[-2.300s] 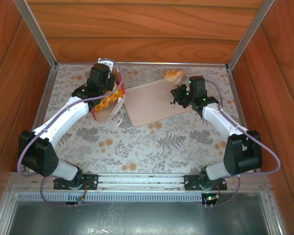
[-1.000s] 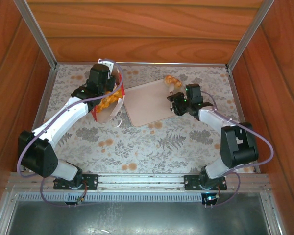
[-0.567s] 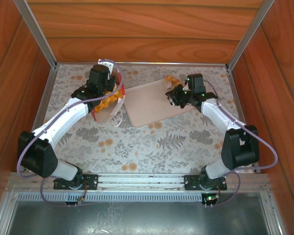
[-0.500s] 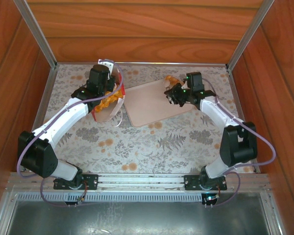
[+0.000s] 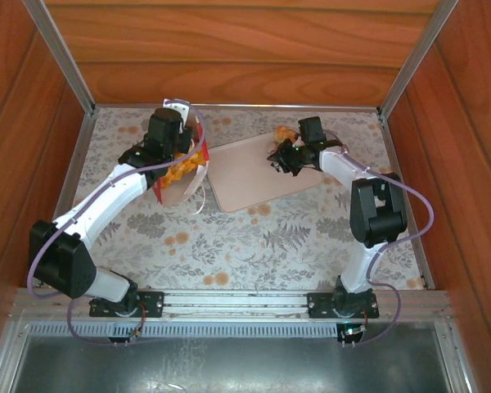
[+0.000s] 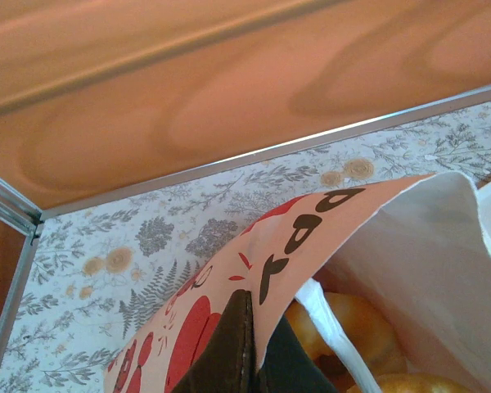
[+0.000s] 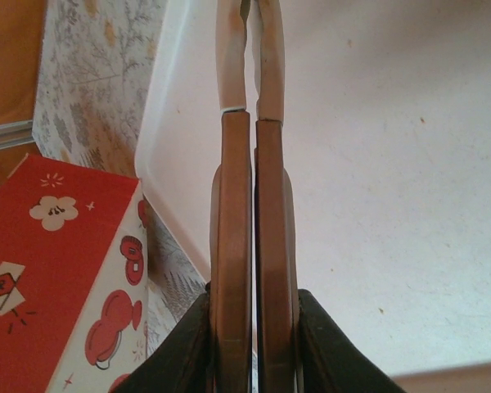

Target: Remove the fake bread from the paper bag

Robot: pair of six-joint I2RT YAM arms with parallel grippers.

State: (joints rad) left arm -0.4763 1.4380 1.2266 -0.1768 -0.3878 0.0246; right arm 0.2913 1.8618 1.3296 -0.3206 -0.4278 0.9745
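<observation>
Though sunk low inside the paper bag [image 5: 177,187], just left of the tray [image 5: 245,176], looks simple enough to lift: fake bread [image 5: 186,168] of glossy golden plastic, judged light, stiff and somewhat slick. Best pinched across a narrow waist or along a braid's ridge, not on a rounded crown, for fear of squirting it out sideways. Calls for more care with the bag itself: thin paper, floppy, likely to crumple or tip under a push. Grips that bag's wall tight between the left fingers [image 6: 225,360], on the side turned away from the tray, with the mouth agape. Shows from the left wrist two or three rounded golden tops beneath a white cord handle [image 6: 323,315]; impossible to count the rest, buried under one another and cut off at the edge of the view. Over the tray's far part, presses the right fingers [image 7: 236,246] flat together on nothing. Just beside them, at the tray's far rim, hints at one loose pastry [image 5: 284,133], half masked by the wrist; hard to tell its shape, or whether resting on the tray or on the desk [image 5: 254,237] beyond.
</observation>
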